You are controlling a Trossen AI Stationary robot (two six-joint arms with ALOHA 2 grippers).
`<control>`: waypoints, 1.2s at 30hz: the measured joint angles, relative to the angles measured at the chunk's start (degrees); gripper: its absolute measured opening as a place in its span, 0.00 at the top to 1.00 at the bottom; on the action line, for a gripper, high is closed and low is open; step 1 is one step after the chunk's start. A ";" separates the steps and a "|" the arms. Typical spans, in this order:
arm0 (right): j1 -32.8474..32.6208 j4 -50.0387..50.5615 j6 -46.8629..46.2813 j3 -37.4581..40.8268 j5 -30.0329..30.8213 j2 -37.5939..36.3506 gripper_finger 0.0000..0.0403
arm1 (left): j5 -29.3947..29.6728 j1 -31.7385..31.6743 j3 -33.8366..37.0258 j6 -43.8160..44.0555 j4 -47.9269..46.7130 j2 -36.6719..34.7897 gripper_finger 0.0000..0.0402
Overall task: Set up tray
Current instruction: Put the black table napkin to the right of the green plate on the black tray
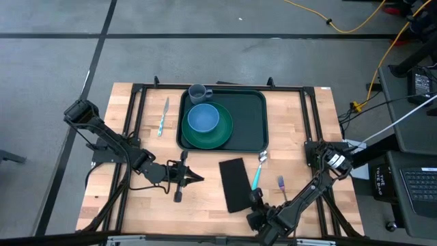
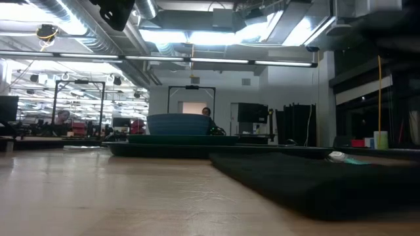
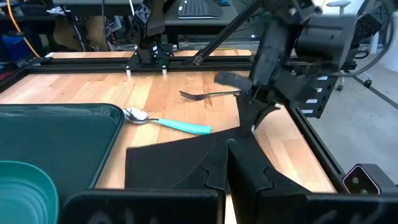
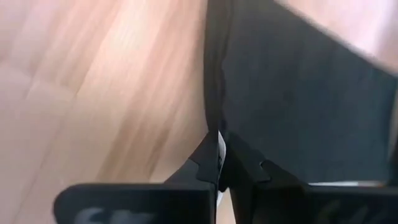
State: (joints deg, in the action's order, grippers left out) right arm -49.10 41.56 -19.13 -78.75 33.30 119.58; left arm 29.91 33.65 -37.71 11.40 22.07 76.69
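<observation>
Tray (image 1: 246, 116) sits at the desk's (image 1: 300, 198) far middle, long axis running left-right, plate (image 1: 220, 133) and bowl (image 1: 203, 117) in its left half. Right gripper (image 1: 254, 199) is pinched closed on the black napkin's (image 1: 235, 183) near right edge. Left gripper (image 1: 198, 178) is closed, holding nothing, just left of the napkin.

hidden and cut off
the plate (image 3: 22, 190) runs off the left wrist view's edge; right wrist view is blurred.

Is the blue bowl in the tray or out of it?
In: the bowl sits on the plate inside the tray.
</observation>
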 joint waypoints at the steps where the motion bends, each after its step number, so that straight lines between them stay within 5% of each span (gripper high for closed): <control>1: 0.13 1.20 -0.25 -0.89 0.30 -0.10 0.96 | 0.00 0.00 0.00 0.00 0.00 0.00 1.00; 19: 2.09 18.70 2.99 -16.63 5.50 -1.16 0.96 | -3.96 0.07 0.00 -0.11 0.04 0.00 0.99; 36: 7.12 18.33 11.35 -16.42 3.88 -17.73 0.96 | -2.30 0.03 0.00 -3.72 -4.58 -7.57 1.00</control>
State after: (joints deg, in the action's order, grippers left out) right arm -41.98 59.90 -7.79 -95.17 37.18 101.84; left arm 27.61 33.67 -37.71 7.68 17.49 69.12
